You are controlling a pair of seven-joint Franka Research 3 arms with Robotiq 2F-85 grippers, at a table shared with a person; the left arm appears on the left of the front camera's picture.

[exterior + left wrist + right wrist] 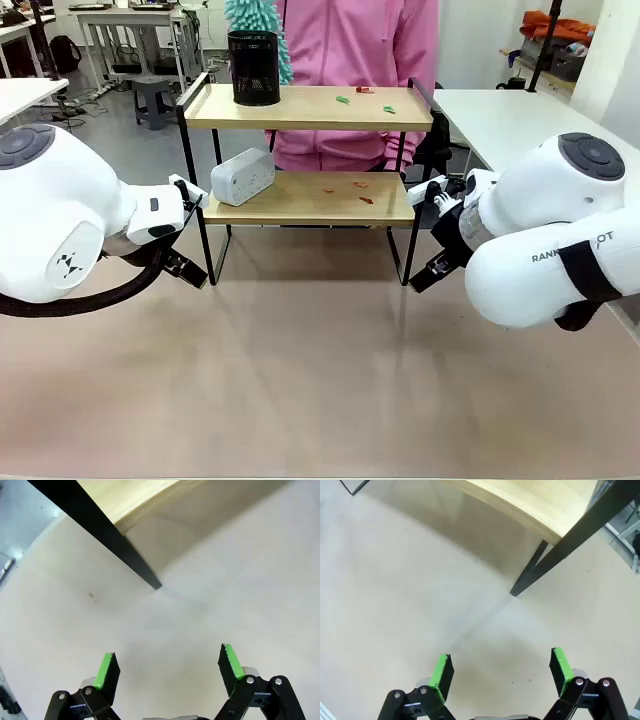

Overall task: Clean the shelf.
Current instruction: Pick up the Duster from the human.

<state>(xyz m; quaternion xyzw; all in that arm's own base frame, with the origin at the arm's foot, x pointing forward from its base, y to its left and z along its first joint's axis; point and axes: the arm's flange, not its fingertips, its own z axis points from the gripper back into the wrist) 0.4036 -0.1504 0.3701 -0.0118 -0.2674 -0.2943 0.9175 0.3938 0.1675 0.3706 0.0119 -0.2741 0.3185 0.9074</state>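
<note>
The shelf (300, 200) is a two-tier rack of light wood on a thin black frame, standing at the far middle of the table. Small green and red scraps (343, 99) lie on its top board, and orange scraps (360, 186) on the lower board. A black mesh cup (253, 68) stands on the top left, a white box (242, 176) on the lower left. My left gripper (169, 670) is open over bare table near the shelf's black leg (130, 555). My right gripper (503, 672) is open too, near the shelf's other leg (530, 572).
A person in a pink top (355, 60) stands behind the shelf with a teal duster (250, 15). Both white arms flank the shelf, left arm (70, 215) and right arm (545, 230). Another white table (510, 120) is at the right.
</note>
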